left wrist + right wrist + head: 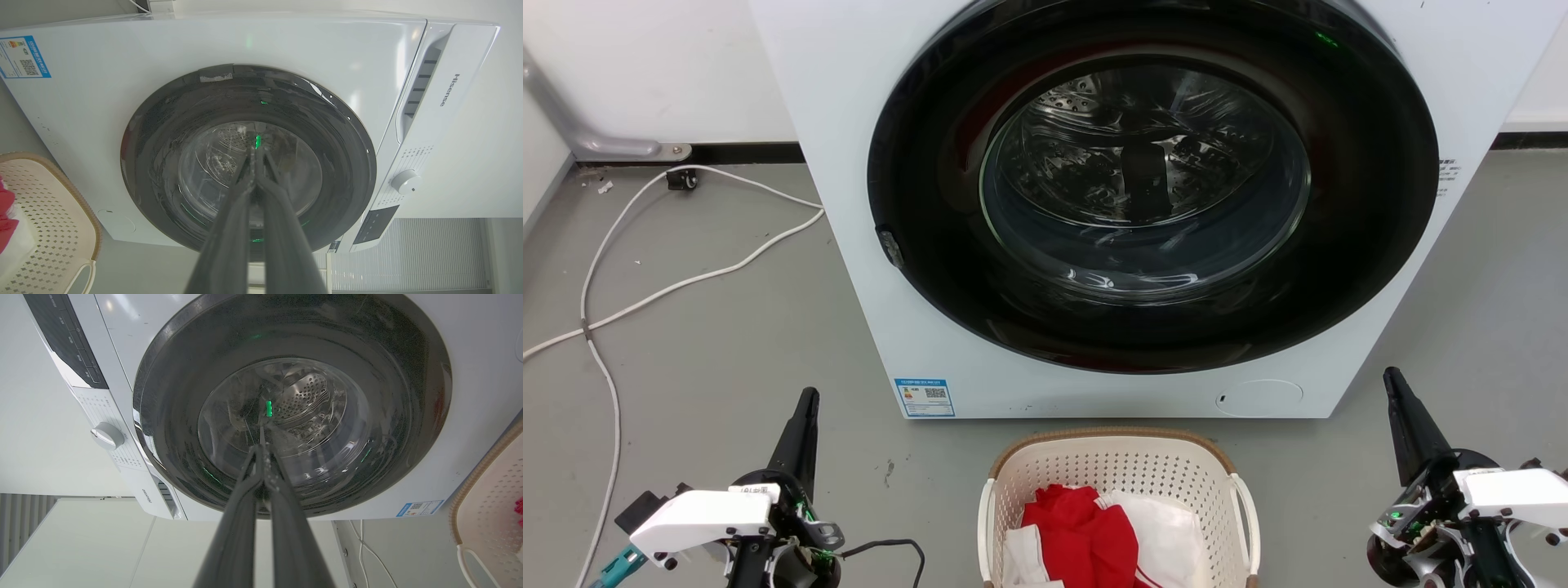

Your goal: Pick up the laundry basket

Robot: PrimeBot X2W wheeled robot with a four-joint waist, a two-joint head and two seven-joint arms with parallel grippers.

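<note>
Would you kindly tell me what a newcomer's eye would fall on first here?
The big dark round door of the white washing machine dominates the upper head view. Just below it on the grey floor stands the laundry basket holding red and white clothes, flanked by the shut left pincer and right pincer, neither touching it.

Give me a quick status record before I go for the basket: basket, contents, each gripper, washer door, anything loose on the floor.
basket: laundry basket upright on the floor, in front of the washing machine, not held
contents: red garment, white cloth
left gripper: fingers shut, empty, left of basket, apart from it
right gripper: fingers shut, empty, right of basket, apart from it
door: closed
loose: white cable at far left
</note>
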